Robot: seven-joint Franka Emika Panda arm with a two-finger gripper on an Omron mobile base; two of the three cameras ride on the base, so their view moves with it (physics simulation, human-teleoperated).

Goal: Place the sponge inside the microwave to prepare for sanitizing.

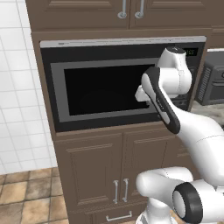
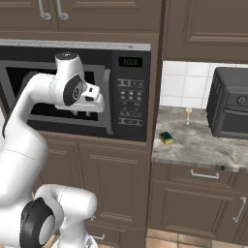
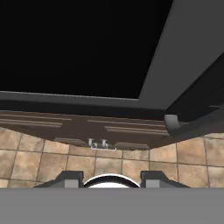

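Observation:
The microwave [image 1: 100, 87] is built in under the upper cabinets, and its window door [image 2: 29, 92] is closed. The grey bar handle [image 2: 107, 99] stands beside the keypad [image 2: 131, 104]. My gripper [image 2: 81, 114] hangs in front of the door's lower right part, just left of the handle, with its fingers pointing down. In the hand view the handle [image 3: 188, 127] lies to the lower right, and the gripper [image 3: 111, 177] is open with nothing between its fingertips [image 3: 70, 177]. The sponge [image 2: 166, 137], yellow with a dark top, lies on the counter right of the microwave, far from the gripper.
A dark slatted toaster oven [image 2: 232, 101] stands at the back right of the marble counter [image 2: 208, 145]. A small pale utensil [image 2: 188, 114] lies near the tiled wall. Brown cabinet doors [image 1: 96, 170] sit below the microwave, above a tiled floor [image 1: 26, 197].

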